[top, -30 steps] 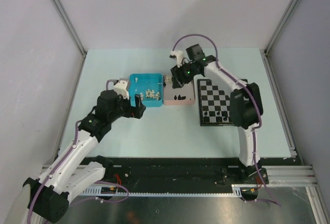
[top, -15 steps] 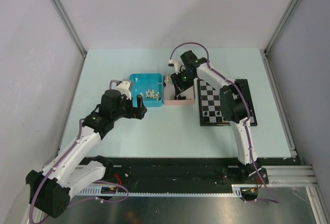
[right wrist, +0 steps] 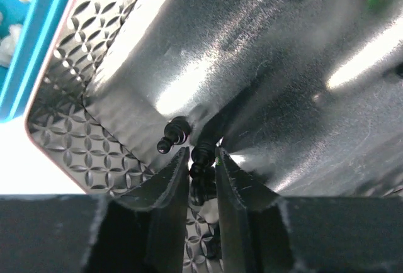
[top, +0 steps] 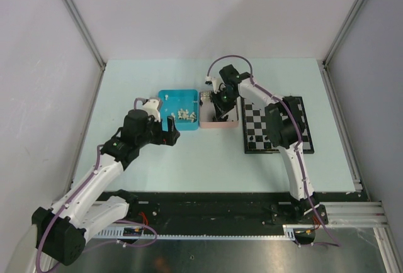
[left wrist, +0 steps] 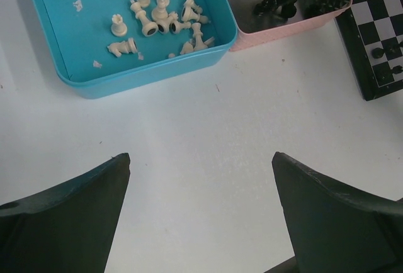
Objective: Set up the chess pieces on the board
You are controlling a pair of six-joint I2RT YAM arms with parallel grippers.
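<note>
My right gripper reaches down into the pink tray, whose inside looks like shiny metal in the right wrist view. There its jaws stand nearly together on a black chess piece that fills the gap between them. A second black piece lies just to their left. White chess pieces lie heaped in the blue tray. My left gripper hangs open over bare table in front of that tray. The board lies right of the pink tray, with a few black pieces on its near rows.
The blue tray and the pink tray stand side by side, touching. The board's corner shows at the right of the left wrist view. My right arm arches over the board.
My right gripper has dropped into the pink tray and its jaws have narrowed round a black piece. The left arm shifted slightly at first, then stayed still and open.
</note>
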